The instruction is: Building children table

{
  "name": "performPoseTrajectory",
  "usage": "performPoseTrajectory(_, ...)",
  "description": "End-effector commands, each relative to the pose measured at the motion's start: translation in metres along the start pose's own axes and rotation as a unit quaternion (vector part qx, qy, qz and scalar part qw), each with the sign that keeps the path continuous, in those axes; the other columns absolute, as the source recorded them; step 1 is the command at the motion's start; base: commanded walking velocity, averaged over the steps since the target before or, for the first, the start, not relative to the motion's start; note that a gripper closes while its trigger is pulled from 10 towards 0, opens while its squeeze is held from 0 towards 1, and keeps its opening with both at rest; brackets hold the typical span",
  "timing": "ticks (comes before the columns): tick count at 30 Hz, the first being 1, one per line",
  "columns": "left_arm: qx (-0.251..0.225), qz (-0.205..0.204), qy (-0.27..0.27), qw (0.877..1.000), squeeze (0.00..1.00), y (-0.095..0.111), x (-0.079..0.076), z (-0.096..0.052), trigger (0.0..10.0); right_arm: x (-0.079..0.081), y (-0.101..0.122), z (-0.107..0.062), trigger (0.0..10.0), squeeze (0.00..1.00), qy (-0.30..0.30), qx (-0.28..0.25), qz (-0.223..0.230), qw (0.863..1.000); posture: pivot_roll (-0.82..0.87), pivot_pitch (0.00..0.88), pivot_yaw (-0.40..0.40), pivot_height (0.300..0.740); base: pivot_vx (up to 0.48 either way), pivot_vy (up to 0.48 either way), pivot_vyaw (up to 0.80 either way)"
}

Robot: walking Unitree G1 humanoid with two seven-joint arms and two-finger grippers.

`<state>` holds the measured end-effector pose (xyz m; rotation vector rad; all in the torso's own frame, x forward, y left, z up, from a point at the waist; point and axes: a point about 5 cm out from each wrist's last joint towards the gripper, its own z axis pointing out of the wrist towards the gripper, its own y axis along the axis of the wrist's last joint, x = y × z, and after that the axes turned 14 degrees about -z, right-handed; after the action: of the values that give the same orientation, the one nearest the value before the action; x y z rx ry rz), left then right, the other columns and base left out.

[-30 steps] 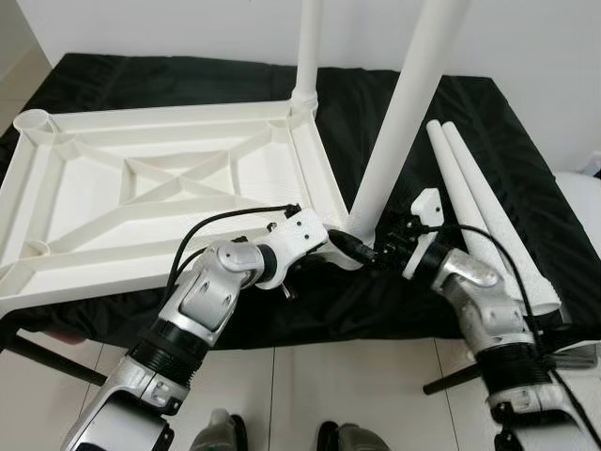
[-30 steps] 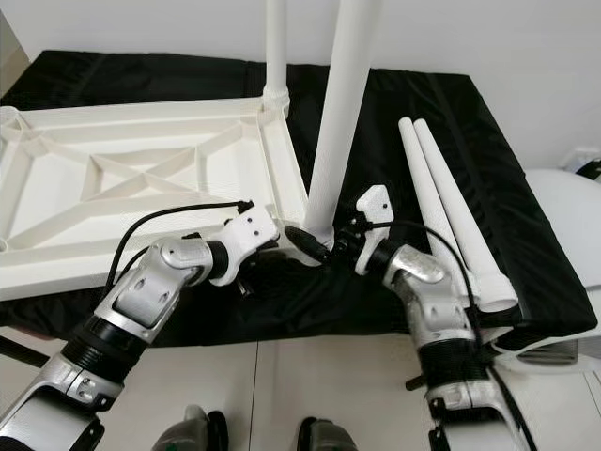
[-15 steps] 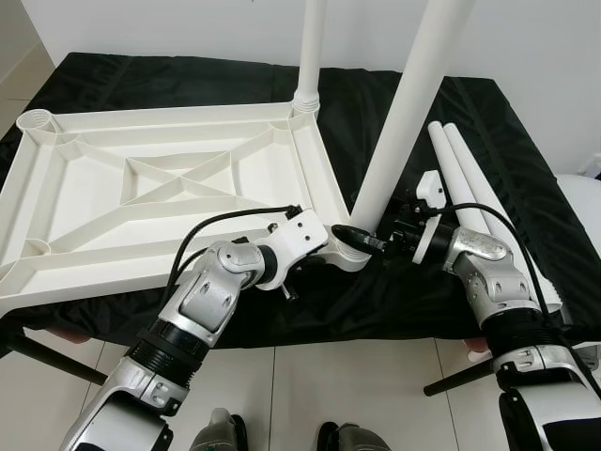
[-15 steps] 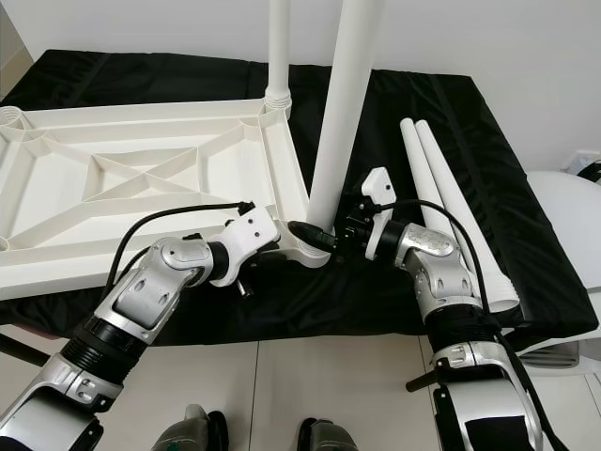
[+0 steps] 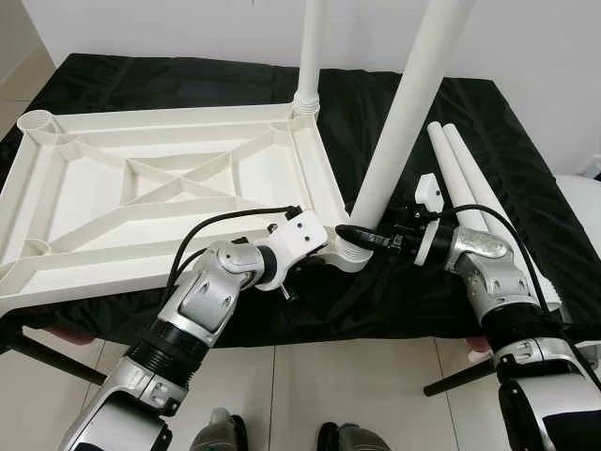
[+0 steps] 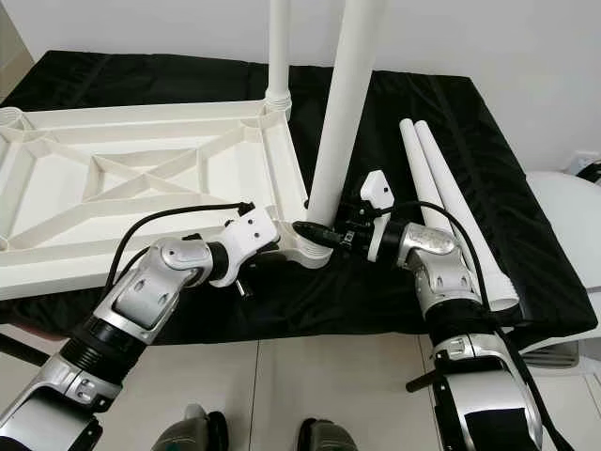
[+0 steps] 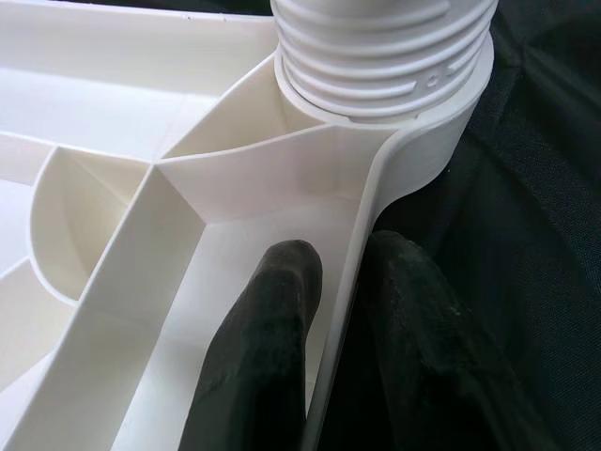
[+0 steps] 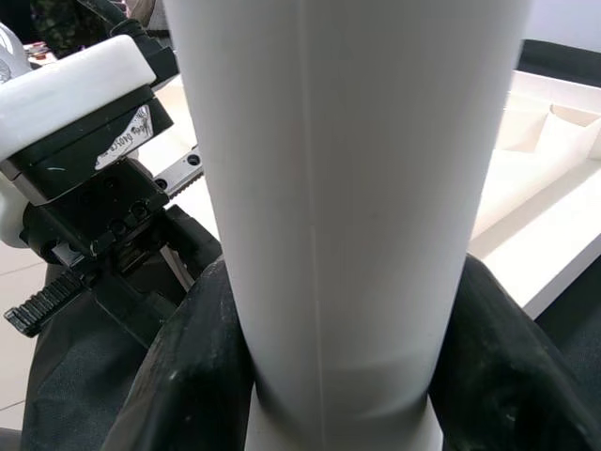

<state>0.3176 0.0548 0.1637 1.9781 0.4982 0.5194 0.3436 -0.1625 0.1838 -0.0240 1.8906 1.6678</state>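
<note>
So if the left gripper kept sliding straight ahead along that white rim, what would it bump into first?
Most likely the ribbed white corner socket of the white plastic tabletop, where the white leg stands; the left gripper straddles the rim just short of it.

A bench draped in black cloth (image 5: pixel 488 122) carries the parts. On it lies the white plastic tabletop (image 5: pixel 160 202), turned underside up, its ribbed frame showing, with its near-left edge just short of the bench's front. Two loose white legs (image 5: pixel 474 202) lie side by side, touching, on the cloth to the right of the tabletop. Below the bench is pale tiled floor (image 5: pixel 319 385).
</note>
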Motion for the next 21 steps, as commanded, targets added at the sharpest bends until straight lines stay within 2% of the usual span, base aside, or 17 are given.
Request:
performPoseTrajectory(1, 0.002, 0.0, 0.006, 1.0, 0.0, -0.001, 0.001, -0.002, 10.0, 0.001, -0.004, -0.006, 0.0, 0.0, -0.007, 0.004, 0.01, 1.0, -0.04, 0.13, 0.007, 0.74, 0.0, 0.0, 0.0)
performPoseTrajectory(2, 0.001, 0.0, 0.007, 1.0, 0.0, -0.001, 0.001, -0.001, 10.0, 0.002, -0.005, -0.007, 1.2, 0.0, -0.017, 0.009, 0.01, 1.0, -0.05, 0.131, 0.006, 0.74, 0.0, 0.0, 0.0)
performPoseTrajectory(4, 0.001, 0.0, 0.008, 1.0, 0.0, -0.001, 0.001, -0.001, 10.0, 0.003, -0.006, -0.007, 1.2, 0.0, -0.024, 0.013, 0.01, 1.0, -0.05, 0.131, 0.006, 0.74, 0.0, 0.0, 0.0)
performPoseTrajectory(5, 0.0, -0.001, 0.008, 1.0, 0.0, 0.0, 0.001, -0.001, 10.0, 0.004, -0.006, -0.008, 10.0, 0.0, -0.03, 0.013, 0.012, 0.999, -0.05, 0.132, 0.005, 0.74, 0.0, 0.0, 0.0)
performPoseTrajectory(18, -0.004, -0.009, 0.019, 1.0, 0.0, 0.0, 0.004, 0.002, 10.0, 0.014, -0.002, -0.009, 10.0, 0.0, -0.117, -0.003, 0.019, 0.993, -0.09, 0.133, -0.008, 0.74, 0.0, 0.0, 0.0)
performPoseTrajectory(19, -0.005, -0.012, 0.021, 1.0, 0.0, 0.0, 0.004, 0.004, 10.0, 0.017, -0.002, -0.01, 10.0, 0.0, -0.147, 0.001, 0.023, 0.989, -0.1, 0.132, -0.003, 0.74, 0.0, 0.0, 0.0)
performPoseTrajectory(21, -0.005, -0.012, 0.021, 1.0, 0.0, 0.0, 0.004, 0.004, 10.0, 0.017, -0.002, -0.01, 10.0, 0.0, -0.147, 0.001, 0.023, 0.989, -0.1, 0.132, -0.003, 0.74, 0.0, 0.0, 0.0)
